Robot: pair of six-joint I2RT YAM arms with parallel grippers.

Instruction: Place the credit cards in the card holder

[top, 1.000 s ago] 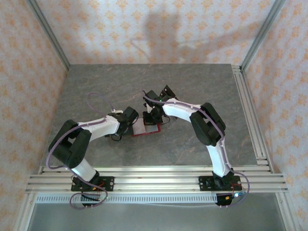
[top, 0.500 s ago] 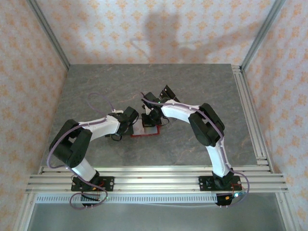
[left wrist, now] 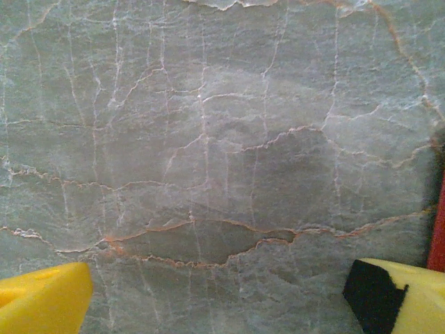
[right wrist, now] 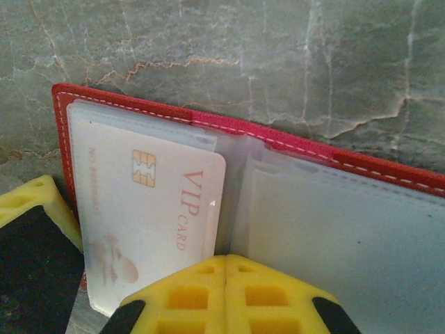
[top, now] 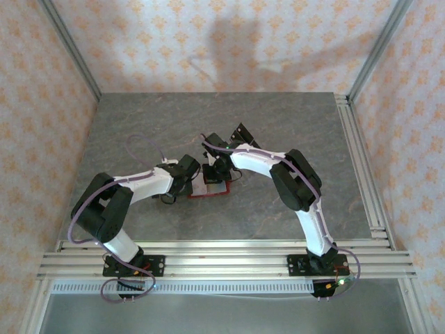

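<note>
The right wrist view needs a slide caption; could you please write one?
Shut right gripper at the fold of the open red card holder, a pale VIP credit card on its left half.

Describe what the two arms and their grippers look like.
Both the left arm and right arm have white tubular links and bulky black joints. A thin purple cable loops along the left arm. The left gripper and right gripper have yellow fingers with black pads.
</note>
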